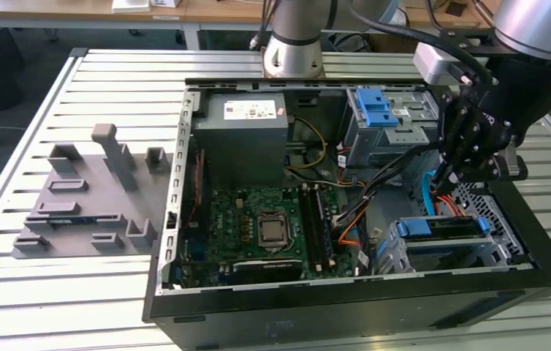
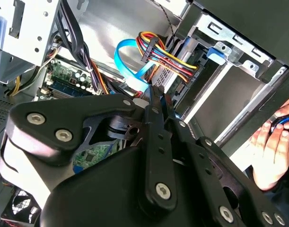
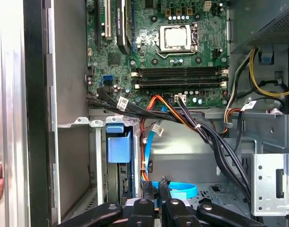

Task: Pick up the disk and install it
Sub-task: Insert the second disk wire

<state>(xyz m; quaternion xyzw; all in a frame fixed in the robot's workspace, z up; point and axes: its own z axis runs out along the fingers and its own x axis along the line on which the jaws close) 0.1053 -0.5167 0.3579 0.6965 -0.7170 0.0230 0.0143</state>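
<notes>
Exterior view – pincer (image 1: pixel 448 178) over case (image 1: pixel 354 311) (open-topped)

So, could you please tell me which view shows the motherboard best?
The first wrist view: the motherboard faces it, socket and memory slots plain. The exterior view shows it slanted; the second wrist view, a corner.
</notes>
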